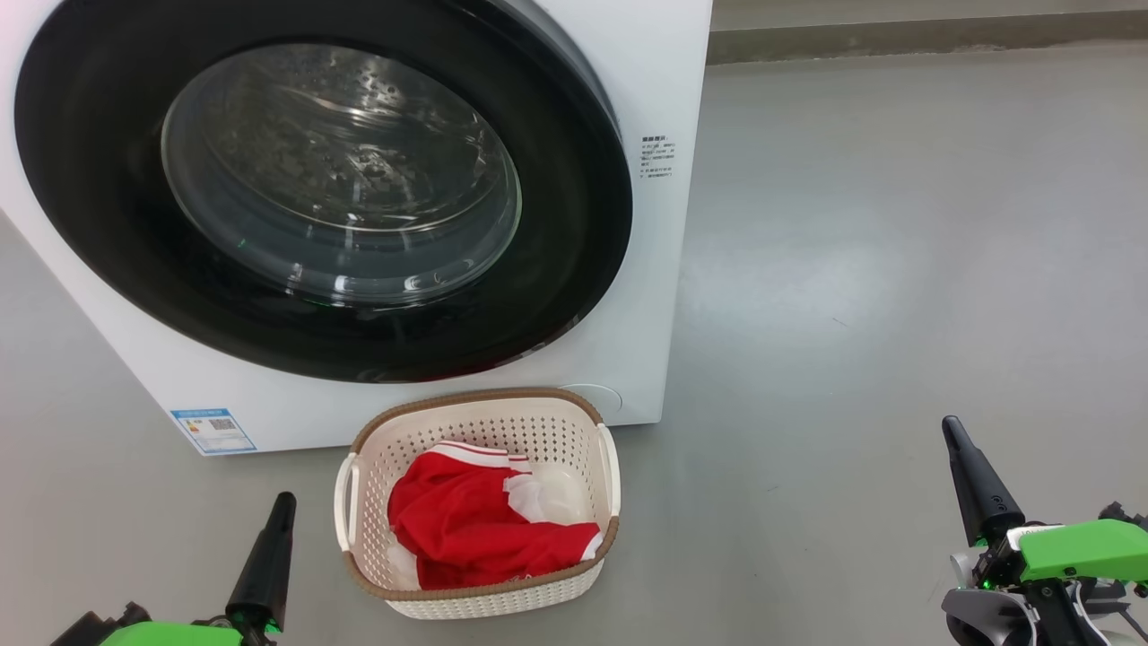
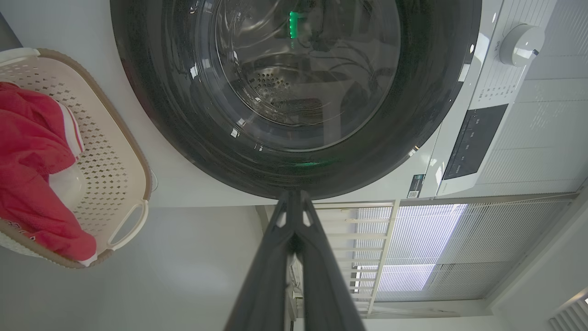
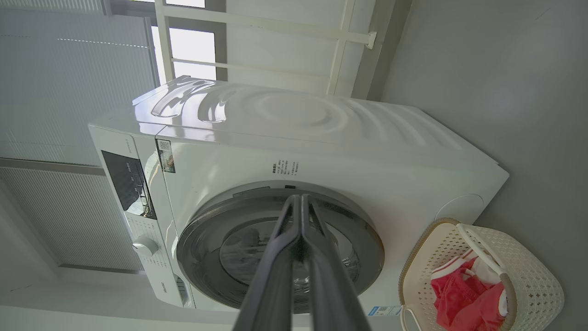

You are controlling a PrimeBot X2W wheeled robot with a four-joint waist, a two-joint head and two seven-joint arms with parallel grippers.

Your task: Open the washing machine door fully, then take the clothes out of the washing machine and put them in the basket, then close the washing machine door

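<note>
- Our left gripper had its two dark fingers pressed together, gripping nothing.
- Our right gripper was likewise pinched closed and empty, well apart to the right above the grey floor.
- Between them stood the basket, with the red clothes heaped inside.
- Just behind the basket, the washing machine door sat closed against the washing machine.

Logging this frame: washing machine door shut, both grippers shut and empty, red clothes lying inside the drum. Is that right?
Not quite. The clothes lie in the basket in front of the washing machine, not in the drum, as the head view shows. The rest holds: the washing machine door is shut, and the left gripper and right gripper are shut and empty.
</note>
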